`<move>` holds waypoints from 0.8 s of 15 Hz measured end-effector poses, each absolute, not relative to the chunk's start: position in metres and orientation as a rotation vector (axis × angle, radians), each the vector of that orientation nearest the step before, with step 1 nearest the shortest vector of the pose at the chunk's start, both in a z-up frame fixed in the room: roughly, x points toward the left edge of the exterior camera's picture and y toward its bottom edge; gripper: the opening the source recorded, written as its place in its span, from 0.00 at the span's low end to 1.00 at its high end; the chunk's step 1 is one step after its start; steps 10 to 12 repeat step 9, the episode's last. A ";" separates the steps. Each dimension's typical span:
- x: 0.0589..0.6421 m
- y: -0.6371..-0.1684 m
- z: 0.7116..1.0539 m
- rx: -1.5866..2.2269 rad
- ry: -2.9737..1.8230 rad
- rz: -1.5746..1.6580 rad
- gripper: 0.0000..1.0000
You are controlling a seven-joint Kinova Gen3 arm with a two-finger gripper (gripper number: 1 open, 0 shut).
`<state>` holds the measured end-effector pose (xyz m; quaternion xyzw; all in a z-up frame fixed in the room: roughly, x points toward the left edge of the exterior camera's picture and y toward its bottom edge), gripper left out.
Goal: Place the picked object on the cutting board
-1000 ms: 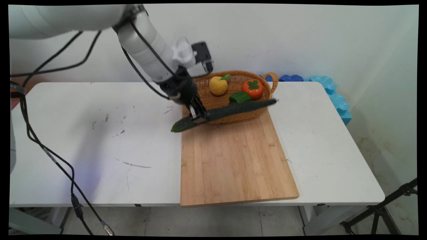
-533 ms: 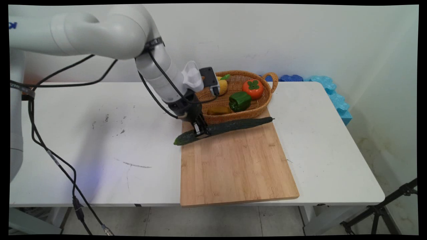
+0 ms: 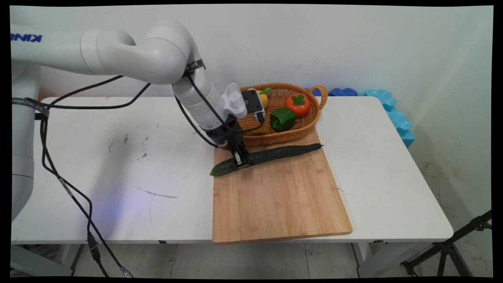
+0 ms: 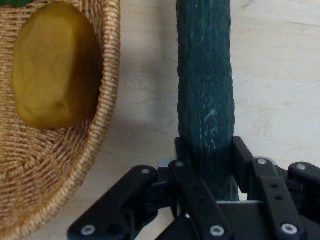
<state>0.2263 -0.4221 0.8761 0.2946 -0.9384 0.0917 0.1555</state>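
One long dark cucumber (image 3: 267, 157) is what we are watching in the main view, and the pincer (image 3: 240, 158) is clamping it near its left end, one finger on each side. We are seeing the cucumber lying slantwise across the far part of the wooden cutting board (image 3: 275, 192), its left tip poking just past the board's left edge over the white worktop (image 3: 118, 157), its thin right tip reaching toward the board's right edge. Whether it is resting on the wood or hanging a hair above it, we cannot tell from here. Just behind it, the wicker basket (image 3: 292, 135) is sitting half on the board's far end, and we are spotting a green pepper (image 3: 282, 119), an orange persimmon (image 3: 298, 104) and a yellow fruit (image 3: 263, 100) partly hidden by the wrist inside. Blue foam pieces (image 3: 387, 106) are lying along the wall past the worktop's far right corner.

Switching to the hand view, we are looking straight along the pincer (image 4: 206, 155): the black fingers (image 4: 242, 155) are pressing against both flanks of the bumpy green cucumber (image 4: 205, 85), which is running up out of the top edge. Pale board (image 4: 280, 75) is showing underneath. Off to the left, the basket's woven rim (image 4: 107, 100) is curving past, close beside the cucumber but apart from it, with a dull yellow-brown potato-like lump (image 4: 55, 65) nestling inside.
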 end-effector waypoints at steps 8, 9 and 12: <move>0.219 -0.426 0.873 0.839 -2.666 0.269 1.00; 0.218 -0.426 0.877 0.840 -2.658 0.269 1.00; 0.218 -0.426 0.877 0.840 -2.658 0.269 1.00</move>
